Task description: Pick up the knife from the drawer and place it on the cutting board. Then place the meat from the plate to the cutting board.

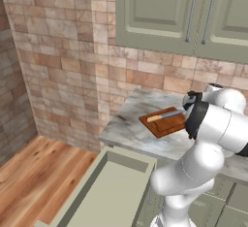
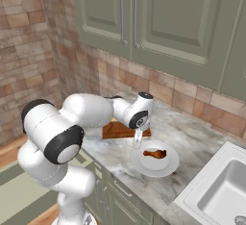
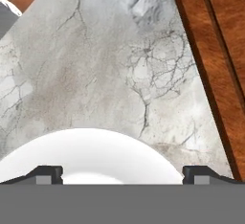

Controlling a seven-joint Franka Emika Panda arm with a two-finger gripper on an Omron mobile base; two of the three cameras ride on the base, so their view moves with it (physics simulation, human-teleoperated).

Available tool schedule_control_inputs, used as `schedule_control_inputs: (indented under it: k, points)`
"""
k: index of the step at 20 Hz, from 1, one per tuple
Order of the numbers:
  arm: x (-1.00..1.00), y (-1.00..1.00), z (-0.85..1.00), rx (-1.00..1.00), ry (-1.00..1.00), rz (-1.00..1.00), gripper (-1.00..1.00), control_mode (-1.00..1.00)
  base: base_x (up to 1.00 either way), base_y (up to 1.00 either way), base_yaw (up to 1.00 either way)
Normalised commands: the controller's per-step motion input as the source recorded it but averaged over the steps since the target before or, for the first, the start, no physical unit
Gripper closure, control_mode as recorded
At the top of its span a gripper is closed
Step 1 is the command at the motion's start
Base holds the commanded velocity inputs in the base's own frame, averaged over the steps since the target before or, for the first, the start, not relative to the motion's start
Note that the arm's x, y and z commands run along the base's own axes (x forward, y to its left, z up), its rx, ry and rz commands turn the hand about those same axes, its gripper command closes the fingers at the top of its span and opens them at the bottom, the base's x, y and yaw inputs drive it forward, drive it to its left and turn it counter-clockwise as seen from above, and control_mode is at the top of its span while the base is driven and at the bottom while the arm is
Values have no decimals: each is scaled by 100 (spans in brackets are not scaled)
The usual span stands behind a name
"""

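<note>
The meat [image 2: 155, 154] is what I am after now: a small reddish-orange piece, longer than it is wide, lying near the middle of the white plate [image 2: 166, 167]. The plate sits on the marble desk [image 2: 192, 137] just beside the cutting board [image 1: 167, 122], between the board and the sink [image 2: 222, 190].

As I read it, the first half of the job is done. The knife [image 1: 164, 116] lies flat on the reddish-brown board, tan handle toward the desk's end, grey-blue blade pointing along the board. The drawer [image 1: 104, 192] below the desk edge stands pulled out, and its pale green inside looks bare. What is left is the meat: it has not been lifted and is not on the board.

My claw [image 2: 138, 140] hangs just above the plate's near rim, beside the meat and not touching it. In the hand view its two dark fingertips [image 3: 45, 173] stand wide apart with nothing between them, so the claw is open and empty, with the plate's white rim just ahead and the grooved board edge off to one side.

I judge I need to shift over the meat before closing.
</note>
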Motion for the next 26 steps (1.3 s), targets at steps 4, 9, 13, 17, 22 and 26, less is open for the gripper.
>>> schedule_control_inputs:
  k: [4, 9, 13, 17, 22, 26]
  points:
    - [-1, -40, 0, 0, 0, 3, -100, -100, 0, 0, 0]
    - [-5, -41, 0, 0, 0, 0, -100, -100, 0, 0, 0]
    - [-4, -33, 0, 0, 0, 0, -100, -100, 0, 0, 0]
    - [-12, -25, -3, 0, 0, 0, -100, -100, 0, 0, 0]
    - [-11, -8, -21, 0, 0, 0, -100, -100, 0, 0, 0]
    - [-11, 0, -26, 0, 0, 0, -100, -100, 0, 0, 0]
